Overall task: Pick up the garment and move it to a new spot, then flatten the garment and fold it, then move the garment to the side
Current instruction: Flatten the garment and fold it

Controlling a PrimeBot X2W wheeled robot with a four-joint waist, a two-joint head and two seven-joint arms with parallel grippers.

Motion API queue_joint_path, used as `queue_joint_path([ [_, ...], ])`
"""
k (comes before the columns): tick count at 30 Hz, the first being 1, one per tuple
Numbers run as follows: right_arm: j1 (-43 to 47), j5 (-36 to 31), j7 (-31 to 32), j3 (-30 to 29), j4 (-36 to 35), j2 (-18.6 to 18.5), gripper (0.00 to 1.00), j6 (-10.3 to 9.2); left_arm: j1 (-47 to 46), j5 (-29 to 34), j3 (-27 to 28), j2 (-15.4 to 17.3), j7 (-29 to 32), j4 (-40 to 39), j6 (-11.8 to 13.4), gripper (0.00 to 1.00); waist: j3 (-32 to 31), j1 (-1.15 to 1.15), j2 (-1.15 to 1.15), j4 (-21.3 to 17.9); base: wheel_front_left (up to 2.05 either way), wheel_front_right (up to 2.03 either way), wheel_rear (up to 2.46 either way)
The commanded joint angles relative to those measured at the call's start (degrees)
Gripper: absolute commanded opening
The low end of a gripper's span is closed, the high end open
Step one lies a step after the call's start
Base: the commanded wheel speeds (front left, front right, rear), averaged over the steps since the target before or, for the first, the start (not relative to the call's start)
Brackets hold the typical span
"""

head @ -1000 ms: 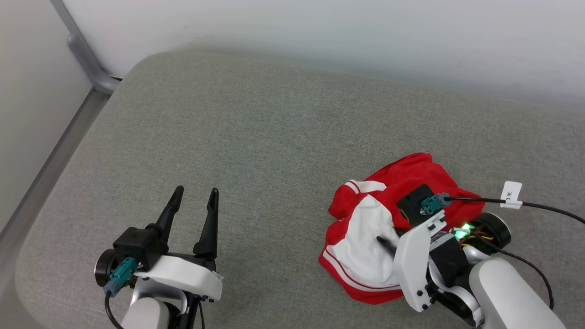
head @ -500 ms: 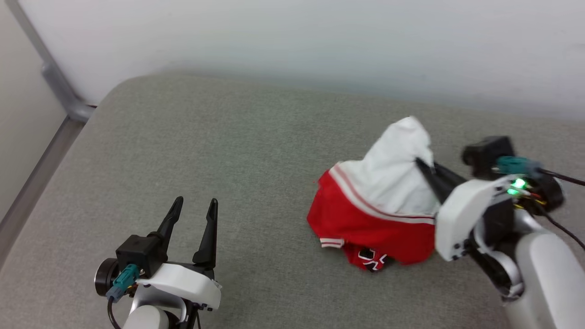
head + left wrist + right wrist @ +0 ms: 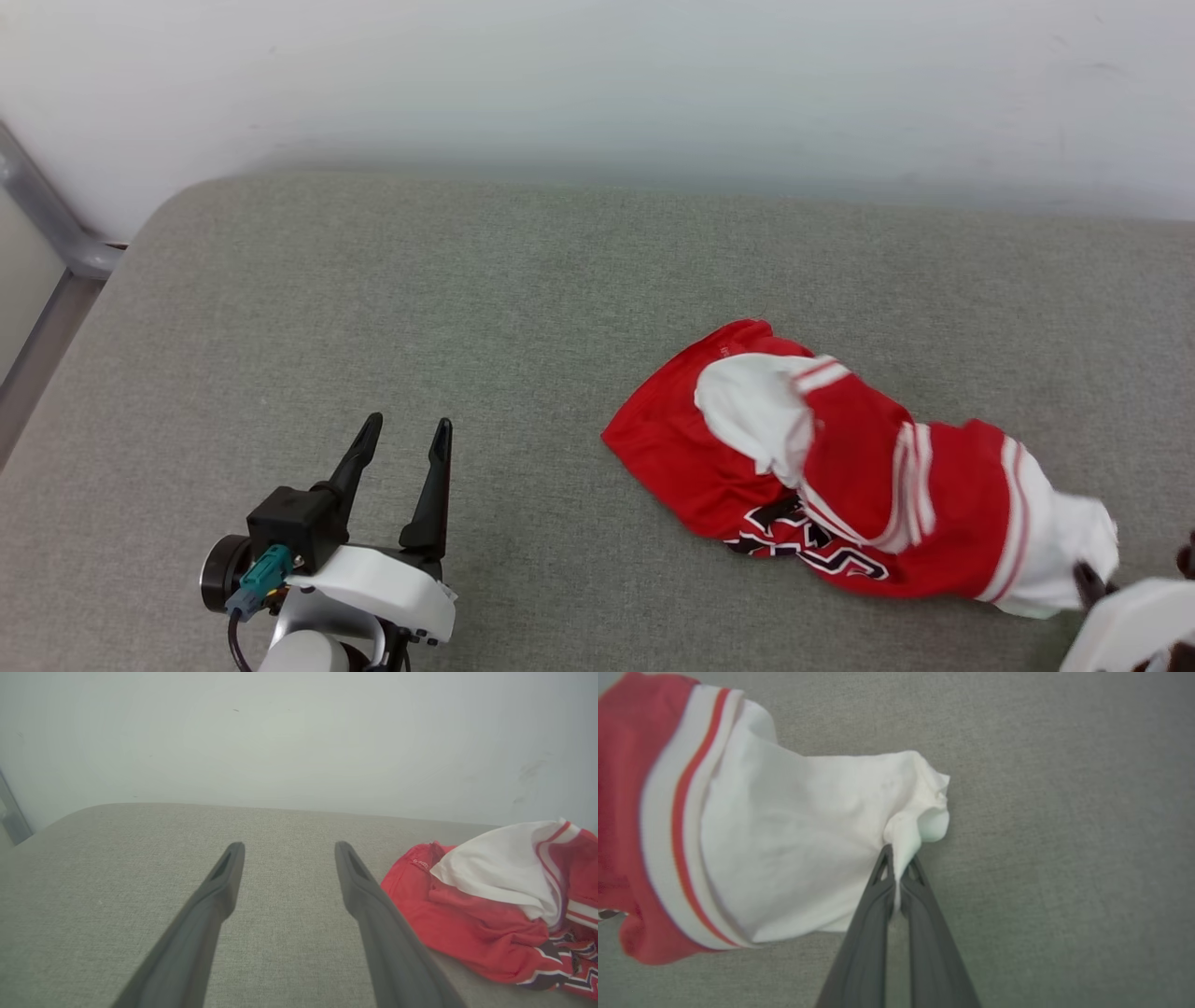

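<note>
Head view crops right tool [image 3: 899, 870] pinching garment [image 3: 840, 467].

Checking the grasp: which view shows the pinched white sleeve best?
Right wrist view: close up, right gripper, jaws shut on a fold of the sleeve. Head view catches the sleeve at its lower right corner, grip cropped. Left wrist view shows the shirt, not the pinch.

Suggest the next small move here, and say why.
Probably move the open left hand right to the red edge of the shirt. The right hand is shut on one white sleeve, and the shirt lies bunched on the cushion, so spreading it likely needs a second grip.
</note>
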Motion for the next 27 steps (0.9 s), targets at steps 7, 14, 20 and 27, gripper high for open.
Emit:
queue_joint_path([
  [7,-0.5,-2.0,-8.4,-4.5,7.6,0.2,1.00,-0.03,-0.3,-0.1,-0.4,0.4,-0.1,0.3,-0.1,1.00,0.3,0.00,0.00,-0.3,0.00,0.00,0.00],
  [14,-3.1,-3.6,-22.5,-5.1,8.5,0.2,1.00,-0.03,0.5,0.0,-0.7,0.4,-0.1,1.1,-0.1,1.00,-0.9,0.00,0.00,0.2,0.00,0.00,0.00],
  [20,-1.9,-4.2,-31.3,-0.2,4.6,0.2,1.00,-0.03,1.8,0.4,-0.5,0.2,-0.1,1.9,-0.1,1.00,-3.2,0.00,0.00,0.5,0.00,0.00,0.00],
  [27,2.7,-4.4,-30.9,6.7,-3.7,0.3,1.00,-0.03,2.4,0.7,-0.1,0.6,-0.1,2.7,0.2,1.00,-4.4,0.00,0.00,0.6,0.00,0.00,0.00],
])
